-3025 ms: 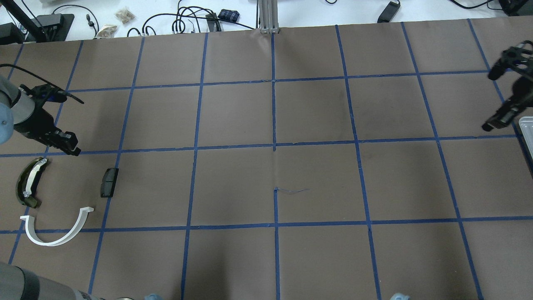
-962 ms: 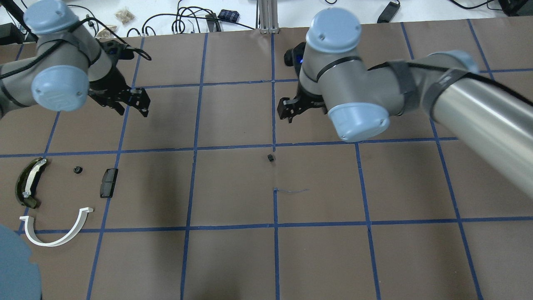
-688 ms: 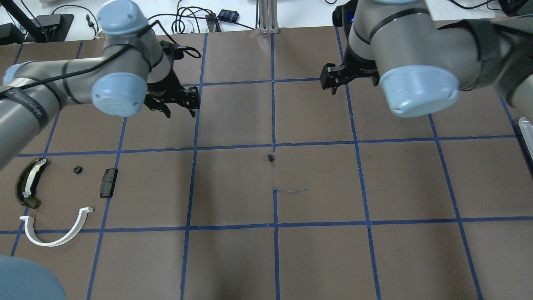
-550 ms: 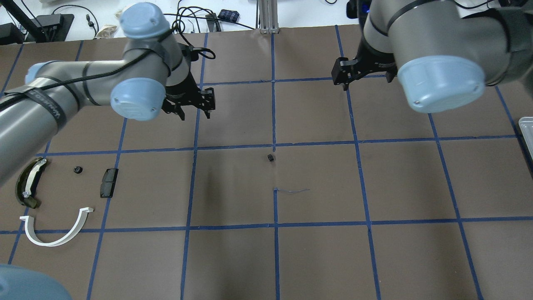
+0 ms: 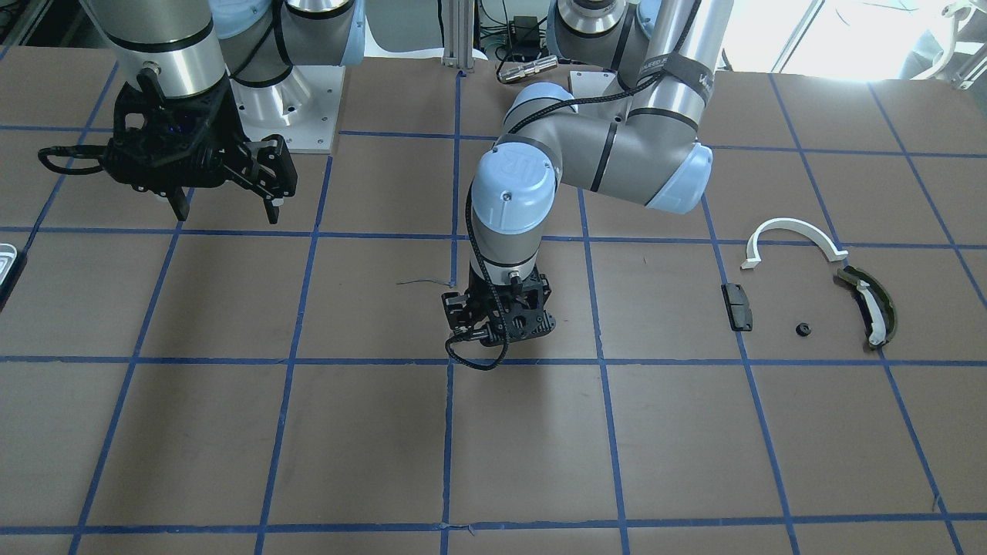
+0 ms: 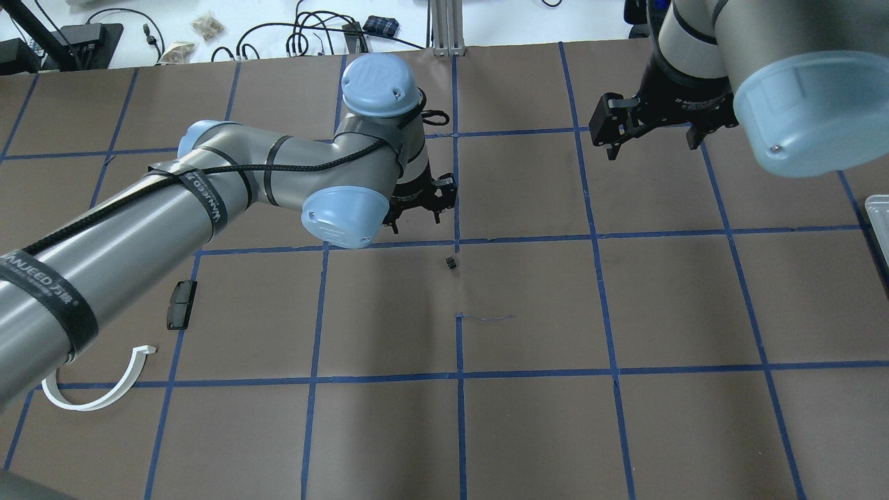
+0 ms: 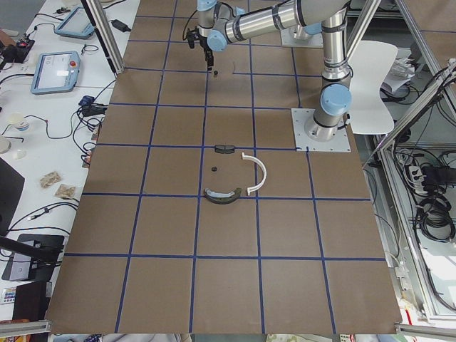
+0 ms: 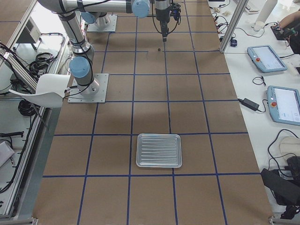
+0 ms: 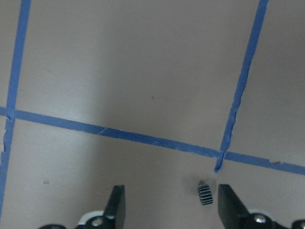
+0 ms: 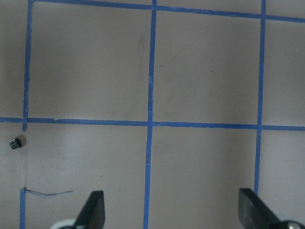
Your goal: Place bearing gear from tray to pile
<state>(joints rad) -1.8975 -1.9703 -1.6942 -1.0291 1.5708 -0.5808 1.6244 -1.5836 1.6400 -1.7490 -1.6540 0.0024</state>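
Front-facing view: matte brown table (image 5: 370, 432) gridded with blue tape. At centre, left gripper (image 5: 497, 327), black, pointing straight down well above the surface. At upper left, right gripper (image 5: 226, 210), its two prongs spread wide, empty. At right, the pile: one white semicircular strip (image 5: 790, 230), one dark olive curved piece (image 5: 875, 304) with a white insert, one flat black rectangular block (image 5: 736, 306), one small black round part (image 5: 804, 330).

Overhead view: one tiny ribbed black bearing gear (image 6: 451, 263) lying alone just below the central tape crossing, well apart from the pile at lower left and from the pale tray (image 6: 879, 226), a sliver at the right edge.

Right-side view: one silvery rectangular tray, ridged, round-cornered, at lower centre.

Left wrist view: two flat dark fingers (image 9: 116, 207) wide apart at the bottom edge, gripping nothing; gear on the paper between them, nearer the right-hand one.

Right wrist view: two prongs wide apart along the bottom edge, nothing held; gear small at the left edge.
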